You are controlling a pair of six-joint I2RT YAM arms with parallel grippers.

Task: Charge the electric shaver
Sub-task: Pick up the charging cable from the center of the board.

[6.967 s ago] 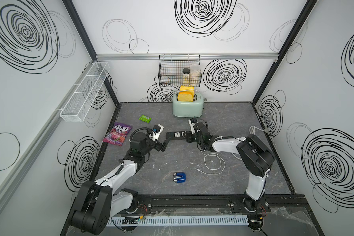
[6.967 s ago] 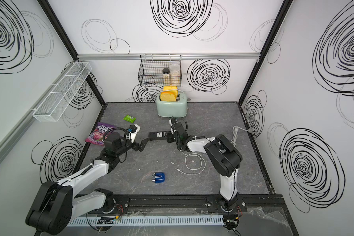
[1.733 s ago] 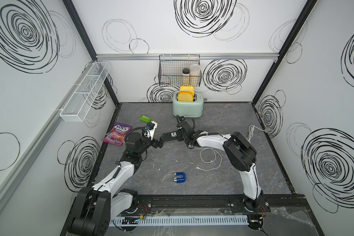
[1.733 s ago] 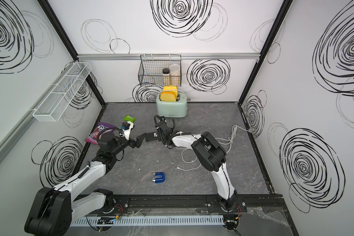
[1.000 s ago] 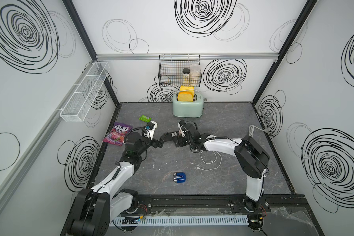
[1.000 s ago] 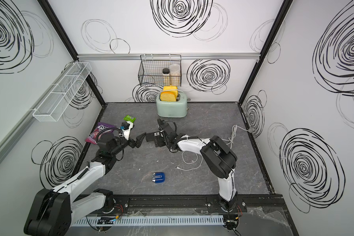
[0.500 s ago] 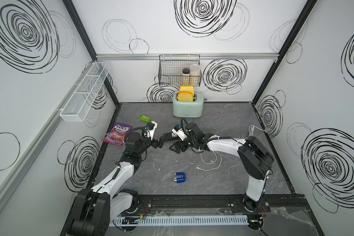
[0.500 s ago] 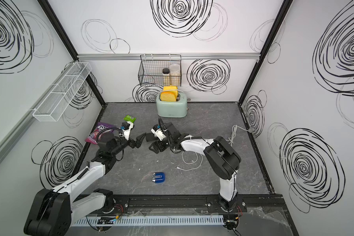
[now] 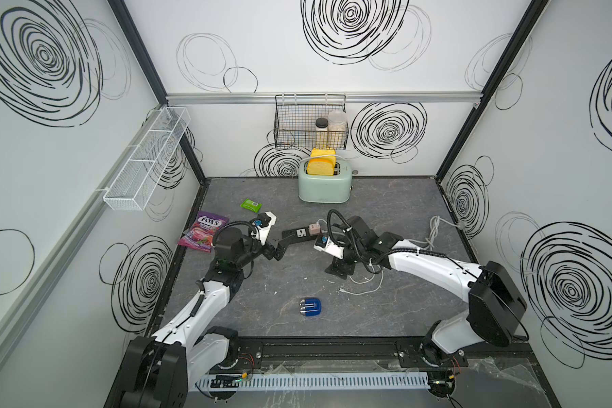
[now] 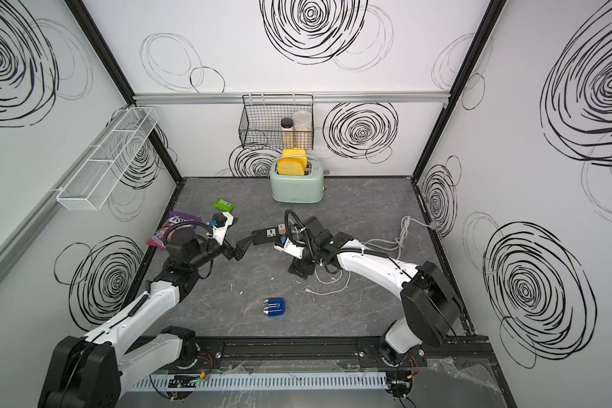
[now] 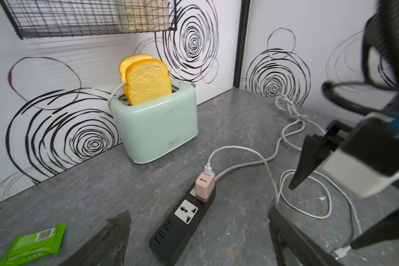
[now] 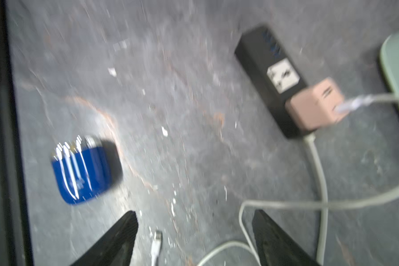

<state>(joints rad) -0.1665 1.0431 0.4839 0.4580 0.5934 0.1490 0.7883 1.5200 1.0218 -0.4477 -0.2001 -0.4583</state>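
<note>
**A:** Where does the electric shaver [image 9: 310, 307] lie?

**B:** We see it flat on the grey table [image 9: 386, 318], near the front edge and well apart from both arms. Its silver heads are turned toward the left arm's side. Nothing touches it.

**A:** And the supply side?

**B:** The pink charger cube [image 11: 205, 187] sits plugged into the black power strip [image 11: 182, 221]. The white cable [image 11: 272, 175] goes into the cube at 1 end. We judge that half ready, so the strip can lie where it is.

**A:** Then why is our right gripper [image 12: 195, 214] down by the cable?

**B:** Its 2 fingers point at the table, spread wide, with nothing held. The cable's loose plug [image 12: 156, 244] lies between them, closer to 1 finger. We read this as lining up to pinch that plug, since it must reach the shaver.

**A:** And our left gripper [image 9: 278, 249]?

**B:** It is spread as wide as it goes and empty, hanging well above the table at the strip's near end. No finger touches the strip. We think it is placed there to steady the strip if the cable tugs.

**A:** What could go wrong?

**B:** The plug is small and lies flat, so an off-centre pinch could flick it away. The right wrist view is blurred, so we cannot judge the alignment finely.
</note>
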